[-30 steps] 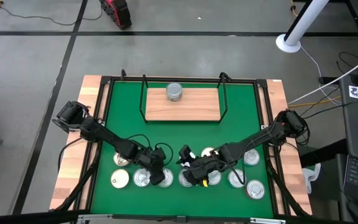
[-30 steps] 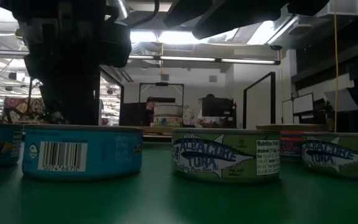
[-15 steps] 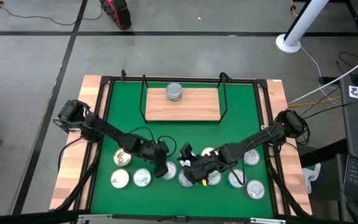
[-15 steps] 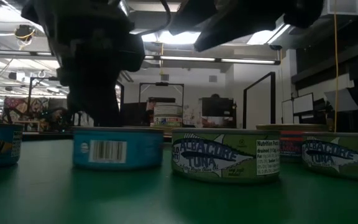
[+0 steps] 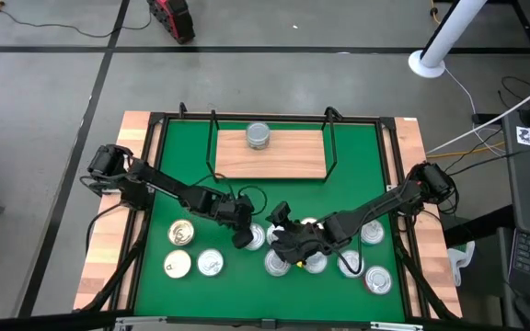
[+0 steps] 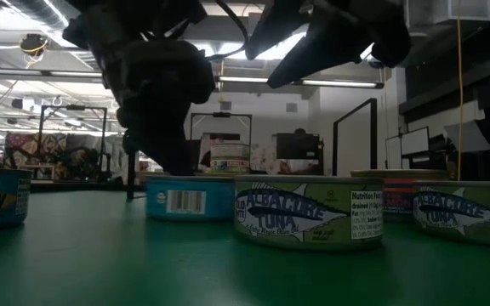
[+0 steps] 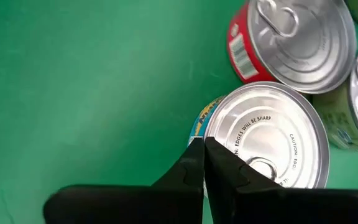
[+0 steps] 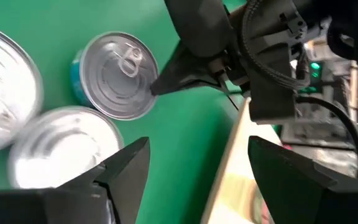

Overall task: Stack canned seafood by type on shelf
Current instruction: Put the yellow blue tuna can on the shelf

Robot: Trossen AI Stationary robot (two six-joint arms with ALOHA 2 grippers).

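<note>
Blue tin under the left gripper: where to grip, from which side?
Come from straight above and span the blue tin across its side wall. It lies flat, lid up and short-walled, so there is no other hold. The left gripper, jaws shut, must open first; the red tin crowds one side.

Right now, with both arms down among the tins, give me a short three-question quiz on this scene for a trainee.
1. True or false: the left tool has its fingers spread wide.
2. The shelf holds: A nothing; B one tin pile; C three piles.
3. Fill in: the right tool is ____ (open or shut).
Key: 1 false, they are shut, at the teal tin's rim; 2 B; 3 open.
</note>
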